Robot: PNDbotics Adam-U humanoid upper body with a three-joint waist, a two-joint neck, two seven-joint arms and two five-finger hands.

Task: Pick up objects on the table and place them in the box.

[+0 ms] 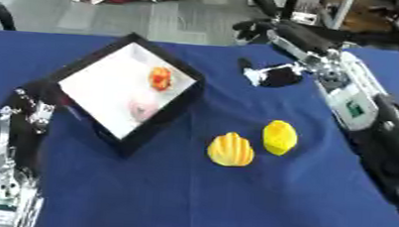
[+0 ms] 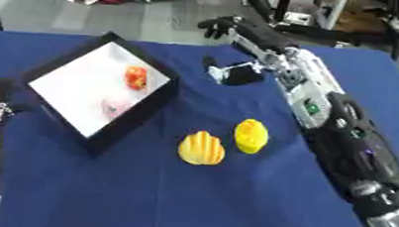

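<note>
Box sits tilted on the table, left of centre, white inside with a black rim; an orange item and a pink item already lie in it.

Two yellow objects remain on the blue cloth right of the box: a ribbed one and a smoother one, just beside each other.

Right hand is stretched past the table's far edge, fingers open, nothing visibly held.

Left hand hovers beside the box's left corner; we cannot tell its fingers.

Our judgement: the next grasp should take the smoother yellow object from above, so it does not bump its ribbed neighbour.

The left eye view shows the left hand and part of the forearm. The right eye view crops them but shows the right hand more clearly.
</note>
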